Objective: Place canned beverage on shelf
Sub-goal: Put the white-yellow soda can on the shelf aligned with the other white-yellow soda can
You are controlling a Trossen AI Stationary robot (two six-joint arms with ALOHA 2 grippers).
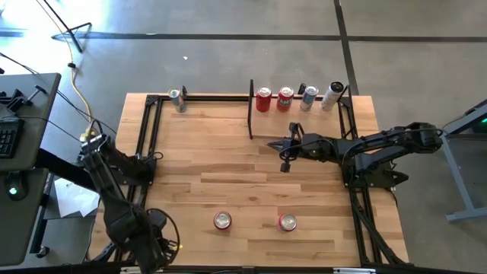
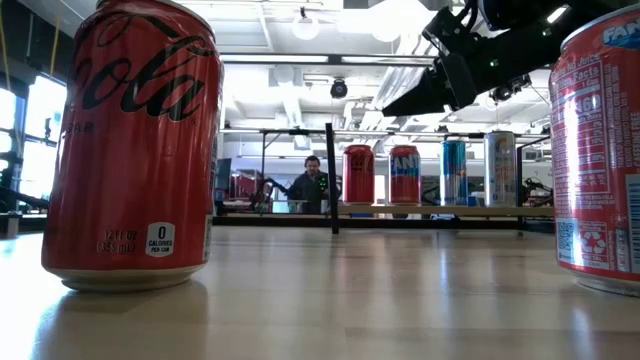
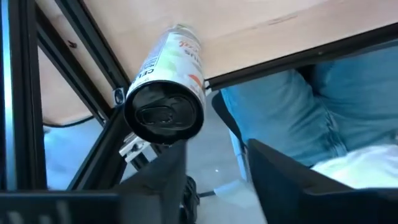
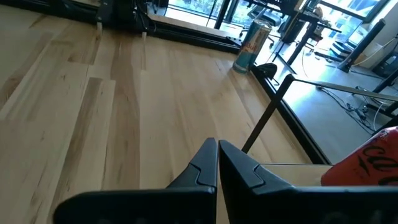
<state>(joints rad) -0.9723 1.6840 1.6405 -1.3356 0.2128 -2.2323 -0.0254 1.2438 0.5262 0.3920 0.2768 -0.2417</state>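
Observation:
On the shelf (image 1: 298,113) at the table's far right stand several cans (image 1: 284,99), beside its black divider (image 1: 251,114). Another can (image 1: 178,100) stands at the far left. Two red cans (image 1: 221,221) (image 1: 287,221) stand near the front edge and loom large in the low view (image 2: 135,140) (image 2: 600,150). My left arm (image 1: 133,228) reaches down over the near-left corner. Its gripper (image 3: 211,149) is open, and a white can with a black top (image 3: 165,93) stands upright at one fingertip. My right gripper (image 1: 285,150) hovers shut in front of the shelf. My left gripper points steeply down by the table's corner. One finger (image 3: 169,177) ends right at the white can's top rim (image 3: 163,142), and the can is not between the fingers. Whether that finger touches the can I cannot tell.
Black frame bars (image 3: 93,68) run round the table's edges and the shelf. A person's blue trouser leg (image 3: 311,99) shows past the table edge by my left gripper. Bare wood (image 1: 251,190) lies between the shelf and the front cans. A desk with equipment (image 1: 19,137) stands to the left.

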